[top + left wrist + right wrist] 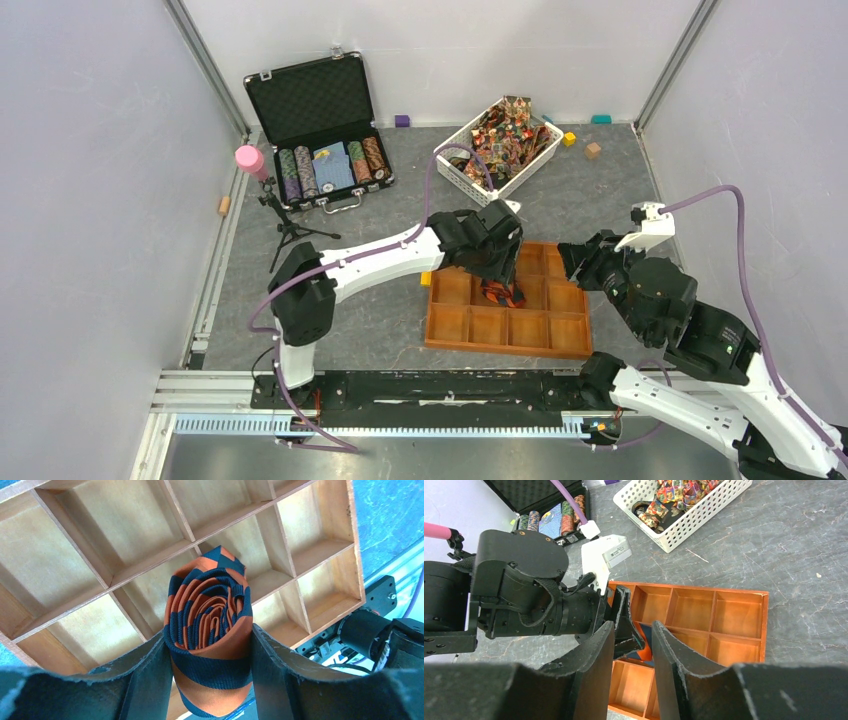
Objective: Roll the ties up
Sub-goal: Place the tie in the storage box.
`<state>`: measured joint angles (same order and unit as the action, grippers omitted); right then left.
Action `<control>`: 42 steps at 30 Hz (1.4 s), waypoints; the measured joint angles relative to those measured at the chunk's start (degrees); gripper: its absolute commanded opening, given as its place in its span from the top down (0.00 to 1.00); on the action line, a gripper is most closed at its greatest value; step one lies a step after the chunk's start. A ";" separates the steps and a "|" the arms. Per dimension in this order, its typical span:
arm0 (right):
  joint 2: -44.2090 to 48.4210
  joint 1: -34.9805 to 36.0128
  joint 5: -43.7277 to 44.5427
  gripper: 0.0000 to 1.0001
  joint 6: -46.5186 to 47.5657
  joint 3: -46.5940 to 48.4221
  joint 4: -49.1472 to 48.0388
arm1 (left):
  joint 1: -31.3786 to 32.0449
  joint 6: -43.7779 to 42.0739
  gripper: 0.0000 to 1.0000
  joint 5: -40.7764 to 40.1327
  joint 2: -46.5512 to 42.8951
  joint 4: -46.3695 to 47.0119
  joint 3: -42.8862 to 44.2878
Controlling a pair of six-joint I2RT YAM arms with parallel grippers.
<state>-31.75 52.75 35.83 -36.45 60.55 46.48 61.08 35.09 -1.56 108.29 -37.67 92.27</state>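
Left gripper (209, 632) jaws pinch the rolled orange-striped tie (207, 605) over a middle cell of the wooden tray (560, 345). Right gripper (633, 626) jaws spread, empty, nearby. Likely stowing; next: lower squarely in, release. Other ties (505, 130) wait in the basket (462, 172).

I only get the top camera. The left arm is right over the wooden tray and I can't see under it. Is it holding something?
Observer: Yes. The left wrist camera shows the left gripper shut on a tie. The tie is rolled into a tight spiral, orange with dark stripes.
Operator: Is it inside one of the little boxes?
Observer: I cannot tell if it touches down. From that camera, every compartment of the wooden tray that shows around it is empty.
Operator: What's the other arm doing?
Observer: Its wrist camera shows the right gripper open, with nothing held between its fingers.
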 measured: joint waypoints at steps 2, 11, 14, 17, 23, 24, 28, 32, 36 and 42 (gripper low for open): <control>0.02 0.00 0.00 0.60 0.00 -0.17 -0.02 | 0.00 0.00 0.41 0.00 0.52 -0.35 0.00; 0.04 0.00 0.00 0.60 0.00 -0.46 -0.02 | 0.00 -0.04 0.41 -1.40 1.81 -2.19 -0.74; 0.11 0.00 0.00 0.60 0.00 -0.52 -0.02 | 0.00 -0.09 0.41 -1.44 1.90 -2.62 -0.74; 0.48 0.00 0.00 0.59 -0.17 -0.85 -0.02 | 0.00 -0.17 0.42 -1.44 2.51 -2.60 -0.74; 0.98 0.00 0.02 0.59 -0.37 -1.36 -0.02 | 0.00 -0.20 0.42 -1.46 5.40 -2.60 -0.74; 0.98 0.00 0.02 0.59 -0.39 -1.38 -0.02 | 0.00 -0.20 0.42 -1.51 5.86 -2.58 -0.74; 1.03 0.00 0.02 0.58 -0.42 -1.44 -0.02 | 0.00 -0.20 0.42 -1.84 6.95 -2.58 -0.74; 1.42 0.00 0.04 0.58 -0.42 -1.46 -0.02 | 0.02 -0.20 0.42 -1.97 7.48 -2.54 -0.74; 1.84 0.00 0.04 0.58 -0.42 -1.55 -0.02 | 0.02 -0.20 0.41 -2.10 8.15 -2.54 -0.68; 1.95 0.00 0.07 0.57 -0.70 -1.57 0.00 | 0.17 -0.22 0.33 -2.73 8.98 -3.34 0.48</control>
<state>-29.80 52.75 35.90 -37.15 58.98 46.48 61.25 34.87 -4.29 117.27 -41.01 92.75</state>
